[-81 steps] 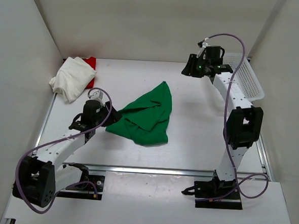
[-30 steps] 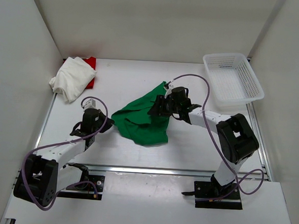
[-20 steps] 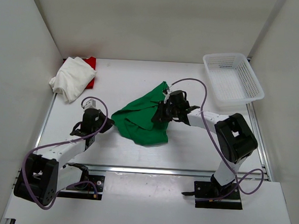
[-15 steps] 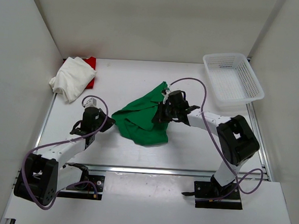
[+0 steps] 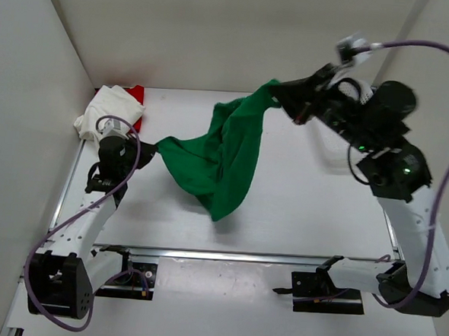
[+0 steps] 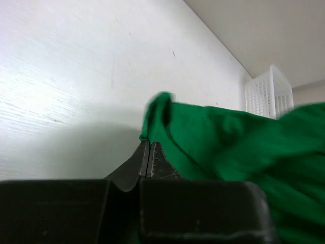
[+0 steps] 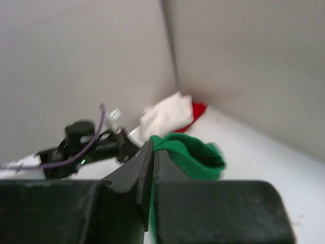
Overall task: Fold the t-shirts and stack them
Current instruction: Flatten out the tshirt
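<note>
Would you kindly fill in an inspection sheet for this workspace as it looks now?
Surface: white table, a few small dark marks seen.
Job's things: green shirt hangs unfolded, held at two ends; white shirt bunched at far left, red shirt showing behind it.
Clutter: mesh basket, partly hidden behind the right arm in the top view.
Grippers: left gripper shut on the green shirt; right gripper shut on it, held high.
Cables: purple cables loop along both arms.
Surroundings: plain walls.
</note>
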